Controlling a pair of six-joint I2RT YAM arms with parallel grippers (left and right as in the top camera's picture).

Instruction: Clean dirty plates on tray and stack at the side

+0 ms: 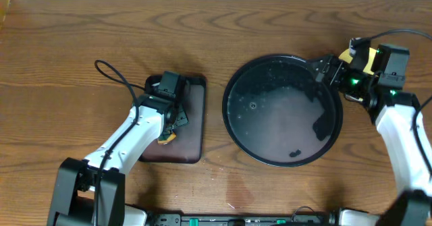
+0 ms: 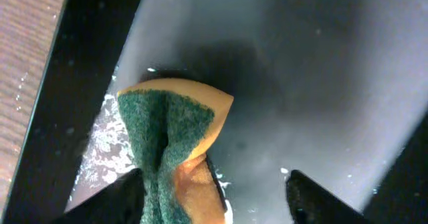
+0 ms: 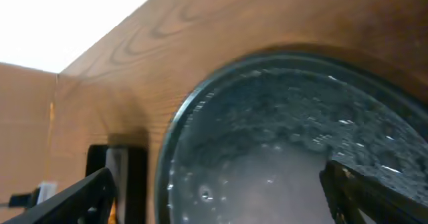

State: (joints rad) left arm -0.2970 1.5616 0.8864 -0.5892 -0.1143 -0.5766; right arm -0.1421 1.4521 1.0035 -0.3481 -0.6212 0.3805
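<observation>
The table (image 1: 81, 37) is brown grained wood with a slight sheen. The tray (image 1: 270, 128) is glossy black, beaded with droplets. The sponge (image 2: 170, 134) is yellow foam under rough green scouring fibre.

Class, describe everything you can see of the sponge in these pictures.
The sponge is yellow foam with a dark green scouring face. It is creased down its middle, so the sides fold up, and it looks wet. It lies on the small black rectangular tray among water droplets, between the open fingers of the left gripper, close against one finger.
</observation>
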